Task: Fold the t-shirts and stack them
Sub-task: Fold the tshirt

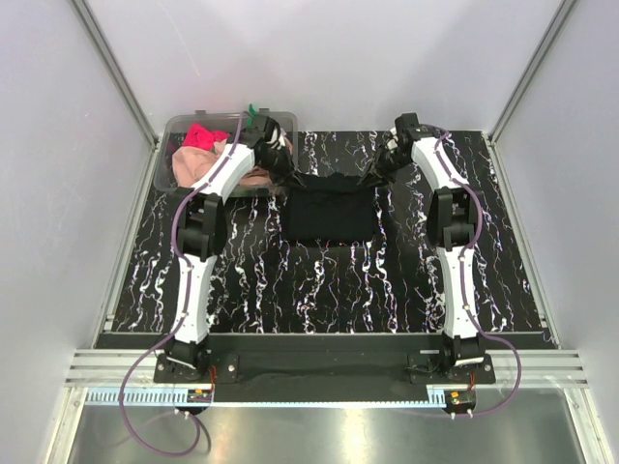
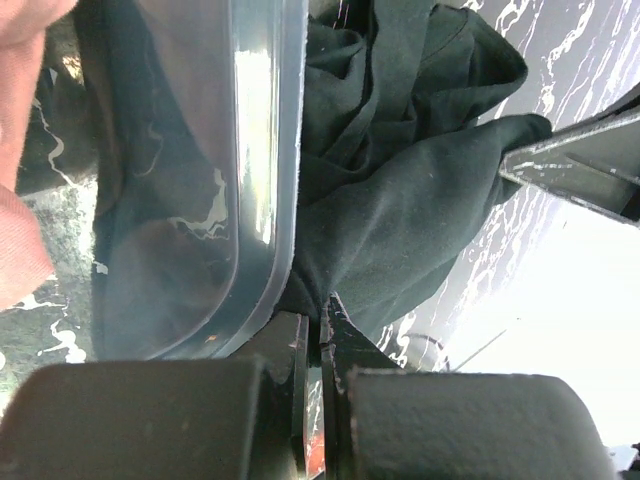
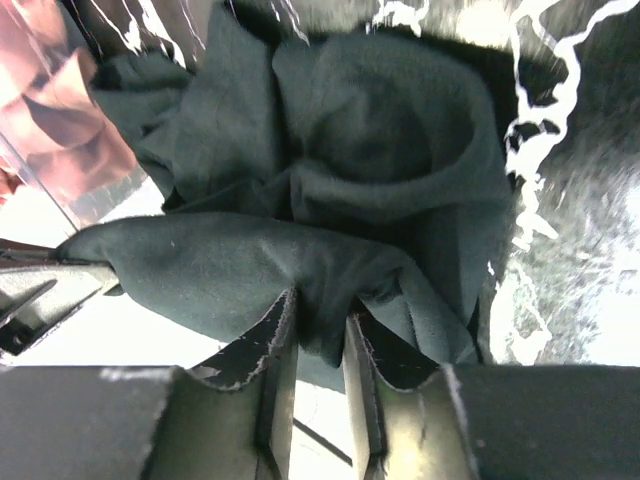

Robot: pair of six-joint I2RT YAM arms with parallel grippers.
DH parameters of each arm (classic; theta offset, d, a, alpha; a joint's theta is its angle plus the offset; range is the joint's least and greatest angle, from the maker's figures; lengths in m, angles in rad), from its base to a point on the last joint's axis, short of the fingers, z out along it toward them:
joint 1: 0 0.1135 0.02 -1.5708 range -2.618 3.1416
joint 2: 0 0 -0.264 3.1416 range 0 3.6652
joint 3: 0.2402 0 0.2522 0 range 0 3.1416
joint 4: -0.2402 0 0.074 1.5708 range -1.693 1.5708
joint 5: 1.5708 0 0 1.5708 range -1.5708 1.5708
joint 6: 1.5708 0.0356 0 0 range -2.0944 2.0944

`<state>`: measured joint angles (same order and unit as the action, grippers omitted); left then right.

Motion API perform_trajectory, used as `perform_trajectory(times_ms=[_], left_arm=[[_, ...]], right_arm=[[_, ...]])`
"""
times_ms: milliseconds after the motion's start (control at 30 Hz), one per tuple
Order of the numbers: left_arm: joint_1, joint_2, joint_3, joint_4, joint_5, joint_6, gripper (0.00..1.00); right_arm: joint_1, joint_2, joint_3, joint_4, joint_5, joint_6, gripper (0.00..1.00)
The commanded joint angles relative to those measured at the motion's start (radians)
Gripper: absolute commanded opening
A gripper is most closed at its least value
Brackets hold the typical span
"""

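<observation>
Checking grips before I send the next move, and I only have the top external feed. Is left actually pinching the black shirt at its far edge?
Observer: Yes. The left wrist view shows the left gripper shut, with a point of the black t-shirt caught at its tips.
Operator: How close is the tub there?
Observer: Right beside it. The corner wall of the clear plastic tub stands just next to the fingers, and the bunched cloth appears to lie against it.
Operator: And right?
Observer: The right wrist view shows the fingers of the right gripper slightly apart with a fold of cloth between them. I can't tell whether they pinch it.
</observation>
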<state>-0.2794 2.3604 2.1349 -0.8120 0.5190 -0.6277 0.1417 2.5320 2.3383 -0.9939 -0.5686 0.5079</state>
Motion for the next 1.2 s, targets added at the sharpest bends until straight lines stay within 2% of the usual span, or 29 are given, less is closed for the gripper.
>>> perform_trajectory(times_ms=[0, 33, 67, 100, 200, 233, 300, 333, 667, 867, 967, 1167], left_arm=[[0.022, 0.019, 0.062, 0.019, -0.02, 0.011, 0.0], [0.026, 0.02, 0.065, 0.017, -0.019, 0.013, 0.0], [0.028, 0.023, 0.068, 0.017, -0.02, 0.011, 0.03], [0.029, 0.026, 0.075, 0.017, -0.019, 0.014, 0.12], [0.039, 0.022, 0.08, 0.017, -0.022, 0.019, 0.23], [0.042, 0.017, 0.083, 0.019, -0.025, 0.02, 0.33], [0.046, 0.013, 0.083, 0.016, -0.028, 0.029, 0.4], [0.051, 0.007, 0.086, 0.017, -0.034, 0.029, 0.47], [0.071, -0.047, 0.111, 0.019, -0.031, 0.054, 0.52], [0.092, -0.062, 0.142, 0.054, 0.032, 0.034, 0.49], [0.068, -0.131, 0.071, 0.051, 0.053, 0.059, 0.47], [-0.064, -0.257, -0.131, 0.048, 0.059, 0.129, 0.48]], right_arm=[[-0.017, 0.01, 0.075, -0.008, 0.013, -0.009, 0.3], [-0.019, 0.013, 0.084, -0.008, 0.016, -0.009, 0.38], [-0.019, 0.014, 0.088, -0.009, 0.018, -0.009, 0.4], [-0.019, 0.014, 0.096, -0.009, 0.022, -0.011, 0.41], [-0.022, 0.004, 0.128, -0.012, 0.045, -0.019, 0.41], [-0.021, -0.007, 0.144, -0.014, 0.055, -0.019, 0.4], [-0.024, -0.022, 0.154, -0.02, 0.064, -0.025, 0.42], [-0.025, -0.041, 0.153, -0.02, 0.07, -0.025, 0.42], [-0.034, -0.13, 0.213, -0.046, 0.093, -0.035, 0.42], [-0.031, -0.211, 0.22, -0.051, 0.039, -0.031, 0.4], [-0.025, -0.26, 0.15, -0.051, -0.008, -0.023, 0.39], [0.042, -0.412, -0.209, 0.049, 0.01, -0.06, 0.38]])
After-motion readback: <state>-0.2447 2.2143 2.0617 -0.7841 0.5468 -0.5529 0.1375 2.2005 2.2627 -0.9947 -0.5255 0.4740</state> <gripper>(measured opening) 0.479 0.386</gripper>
